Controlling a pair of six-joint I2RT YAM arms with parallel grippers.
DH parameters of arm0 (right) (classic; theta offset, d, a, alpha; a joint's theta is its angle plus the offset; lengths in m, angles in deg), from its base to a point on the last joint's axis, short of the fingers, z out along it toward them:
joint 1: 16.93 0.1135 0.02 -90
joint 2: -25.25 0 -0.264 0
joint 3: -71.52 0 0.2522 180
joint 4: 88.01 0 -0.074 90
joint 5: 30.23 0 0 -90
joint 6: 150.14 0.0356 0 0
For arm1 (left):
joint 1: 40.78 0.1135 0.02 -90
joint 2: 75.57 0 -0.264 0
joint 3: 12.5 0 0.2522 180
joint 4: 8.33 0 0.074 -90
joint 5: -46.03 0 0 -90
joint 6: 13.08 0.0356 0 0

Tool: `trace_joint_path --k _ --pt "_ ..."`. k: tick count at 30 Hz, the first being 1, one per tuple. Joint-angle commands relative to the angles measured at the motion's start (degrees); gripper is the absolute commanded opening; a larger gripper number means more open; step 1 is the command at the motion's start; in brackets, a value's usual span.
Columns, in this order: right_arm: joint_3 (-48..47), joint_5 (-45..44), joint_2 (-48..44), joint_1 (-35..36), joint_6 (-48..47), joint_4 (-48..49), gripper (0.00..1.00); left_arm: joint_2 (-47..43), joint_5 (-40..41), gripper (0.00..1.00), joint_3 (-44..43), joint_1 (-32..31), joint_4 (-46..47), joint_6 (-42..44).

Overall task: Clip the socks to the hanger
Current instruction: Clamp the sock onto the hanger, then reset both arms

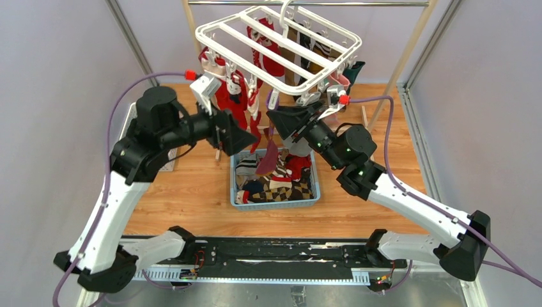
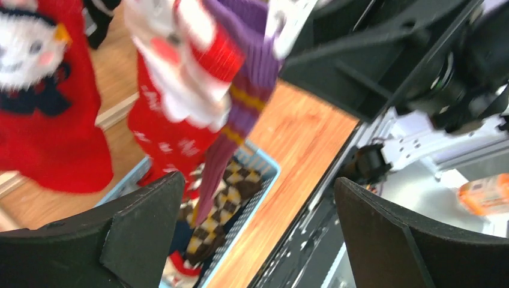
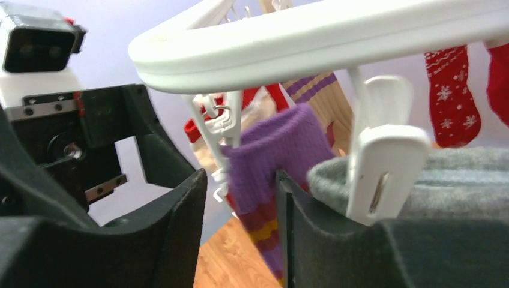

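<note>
Left end effector [image 2: 258, 186] hangs with its jaws spread wide and nothing between them, aimed at the purple sock [image 3: 282, 150]. Right end effector [image 3: 240, 180] sits just under the hanger [image 3: 300, 45], its jaws a narrow gap apart. The sock shows beyond that gap and does not look pinched.

The sock's top is up at a small clip under the hanger rim, but I cannot tell how firmly the clip bites it. Its toe trails down towards the blue basket [image 1: 275, 203] on the tabletop [image 1: 192, 192].

Likely trouble:
- **Loose hold:** if the clip holds only a thin edge, any brush from either finger could pull the sock free and drop it into the basket.
- **Snagged clip:** another white clip [image 3: 384, 168] lies against the right finger, so backing out could hook it and set the hanger swinging.
- **Close arms:** the two end effectors are near each other and could knock together.
</note>
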Motion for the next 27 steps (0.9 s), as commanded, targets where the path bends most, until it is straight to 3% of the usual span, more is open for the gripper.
trace_joint_path --k 1,2,5,12,17,21,25,27 --pt "-1.2 -2.3 -2.5 0.7 -4.0 -6.8 0.58 -5.6 1.3 1.00 4.6 2.2 -6.9 8.6" --pt "-0.9 -2.5 -3.1 0.7 -4.7 -9.1 0.66 -6.0 1.1 1.00 4.8 3.0 -8.1 9.8" --pt "0.9 -3.2 -5.8 0.7 -5.9 -13.6 0.73 -6.0 0.9 1.00 5.2 6.5 -11.3 13.6" --pt "8.1 -7.2 -13.4 0.7 -10.6 -25.8 0.79 -7.9 -2.5 1.00 15.2 23.8 -5.3 17.0" --pt "14.0 -17.9 -19.6 0.7 -13.5 -32.6 0.81 -7.1 -2.3 1.00 25.8 34.3 3.5 18.6" --pt "19.6 -29.2 -22.7 -1.2 -14.0 -35.3 0.85 -5.9 1.4 1.00 33.8 37.1 12.6 18.3" --pt "23.3 -38.7 -20.7 -10.1 -5.7 -38.7 0.89 -5.3 7.5 1.00 42.0 37.2 24.8 19.0" --pt "25.2 -47.6 -18.4 -13.5 -2.6 -40.1 0.90 -4.4 10.7 1.00 46.1 37.2 31.2 18.7"
